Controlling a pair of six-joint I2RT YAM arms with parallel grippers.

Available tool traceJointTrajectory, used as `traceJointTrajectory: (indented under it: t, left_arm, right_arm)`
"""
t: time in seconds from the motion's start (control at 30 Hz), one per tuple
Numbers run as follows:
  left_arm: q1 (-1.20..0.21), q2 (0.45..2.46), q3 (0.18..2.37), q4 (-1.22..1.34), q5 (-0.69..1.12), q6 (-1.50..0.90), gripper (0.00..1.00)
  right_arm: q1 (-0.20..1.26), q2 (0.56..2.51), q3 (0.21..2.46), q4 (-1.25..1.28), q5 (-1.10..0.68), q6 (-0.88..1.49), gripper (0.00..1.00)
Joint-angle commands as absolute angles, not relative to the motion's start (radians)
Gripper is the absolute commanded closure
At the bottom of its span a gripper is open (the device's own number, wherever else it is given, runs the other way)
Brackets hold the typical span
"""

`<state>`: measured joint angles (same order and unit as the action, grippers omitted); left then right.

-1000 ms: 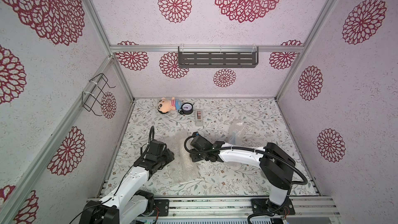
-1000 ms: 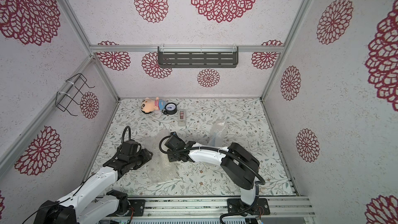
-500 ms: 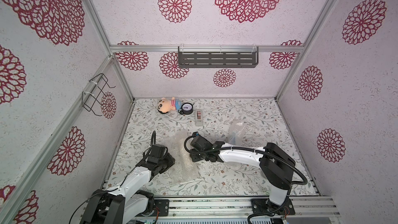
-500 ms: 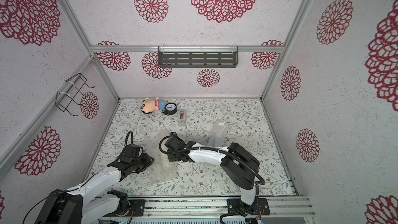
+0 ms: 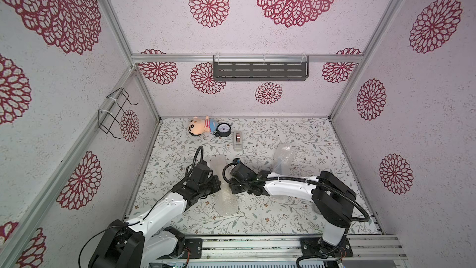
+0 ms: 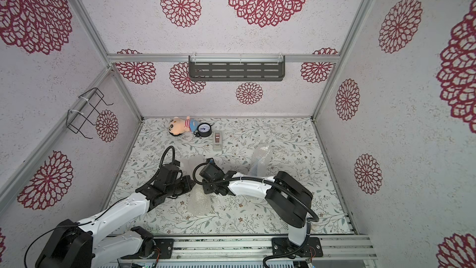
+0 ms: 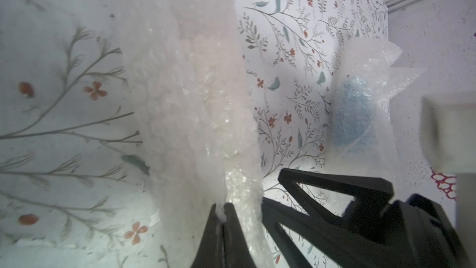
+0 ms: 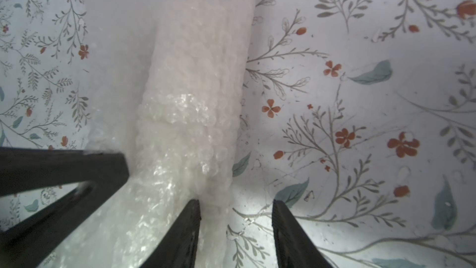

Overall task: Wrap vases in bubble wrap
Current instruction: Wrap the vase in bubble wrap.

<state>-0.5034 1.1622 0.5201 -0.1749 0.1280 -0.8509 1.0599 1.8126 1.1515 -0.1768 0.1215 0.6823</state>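
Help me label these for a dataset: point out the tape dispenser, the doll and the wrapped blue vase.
tape dispenser (image 5: 237, 140), top view, on its body.
doll (image 5: 197, 127), top view, on its face.
blue vase (image 7: 350, 114), left wrist view, on its belly seen through bubble wrap.

Wrapped vase (image 5: 223, 189) between both hands

No readable text in any view. Only candidate: the round gauge (image 5: 224, 130) at upper centre of the floor in both top views, just right of the plush doll (image 5: 200, 127); its white dial has dark marks, too small to read as numbers. Tape dispenser (image 5: 237, 140) below-right of it: no label legible. Wrist views show only floral print and bubble wrap (image 8: 190, 114), no lettering.
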Motion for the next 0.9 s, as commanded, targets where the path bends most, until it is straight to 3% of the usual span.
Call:
traceJointTrajectory:
  t: [0.0,0.13,0.33,0.5,0.7,0.87]
  left_arm:
    - [-0.546,1.217,0.581,-0.166,0.094,-0.795,0.96]
    - [-0.577,1.301,0.625,-0.161,0.094,-0.775,0.95]
    - [-0.579,1.390,0.639,-0.180,0.137,-0.775,0.83]
    - [-0.581,1.366,0.602,-0.200,0.127,-0.792,0.72]
    - [-0.580,1.343,0.569,-0.197,0.118,-0.810,0.70]
    - [-0.579,1.320,0.536,-0.156,0.125,-0.832,0.69]
  right_arm:
    - [1.063,1.799,1.108,-0.222,0.121,0.700,0.51]
    - [1.060,1.786,1.089,-0.195,0.124,0.709,0.51]
    - [1.051,1.762,1.056,-0.148,0.130,0.715,0.51]
    - [1.044,1.711,1.030,-0.116,0.125,0.721,0.48]
    - [1.018,1.610,1.018,-0.147,0.161,0.697,0.45]
    - [0.887,1.668,1.045,-0.042,-0.048,0.665,0.47]
